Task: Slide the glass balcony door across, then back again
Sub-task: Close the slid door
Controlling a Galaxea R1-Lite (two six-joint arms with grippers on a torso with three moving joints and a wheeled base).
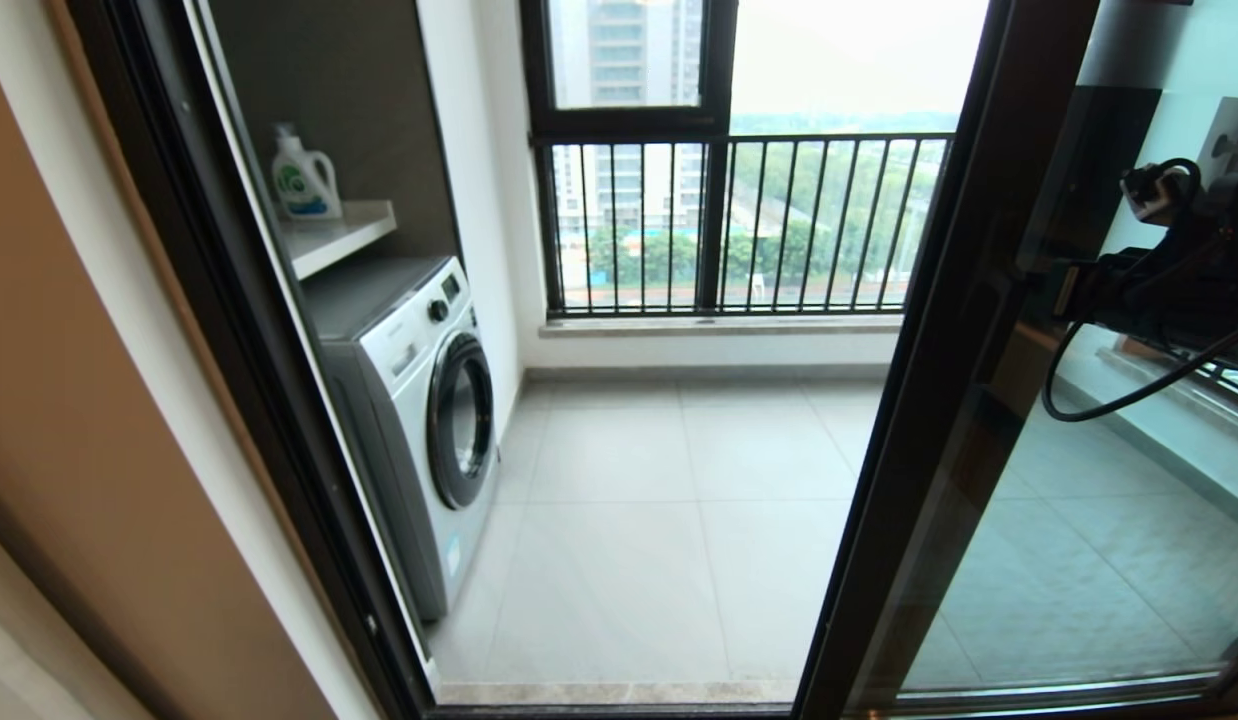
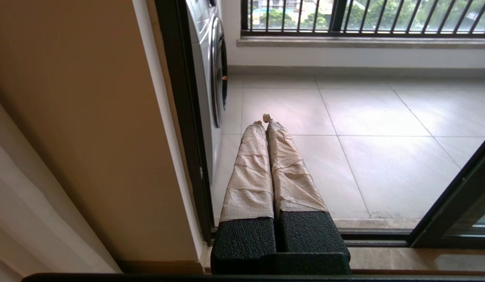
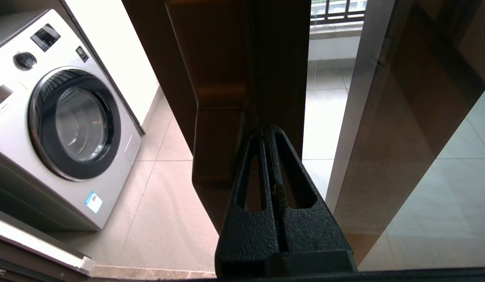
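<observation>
The glass balcony door (image 1: 934, 390) stands slid to the right, so the doorway is wide open. Its slim dark frame edge runs diagonally down the head view, with clear glass (image 1: 1089, 560) to its right. My right arm (image 1: 1179, 280) reaches in from the right at mid height. In the right wrist view the right gripper (image 3: 268, 131) is shut, its black tips against the door's dark brown frame (image 3: 277, 58), beside a dark block (image 3: 217, 145) that may be the handle. My left gripper (image 2: 264, 120), its fingers wrapped in tan tape, is shut on nothing, low near the left jamb.
A white front-loading washing machine (image 1: 429, 400) stands inside the balcony at left, with a detergent bottle (image 1: 304, 180) on the shelf above. A barred window (image 1: 739, 220) closes the far side. The dark left jamb (image 1: 229, 350) and floor track (image 2: 375, 235) bound the opening.
</observation>
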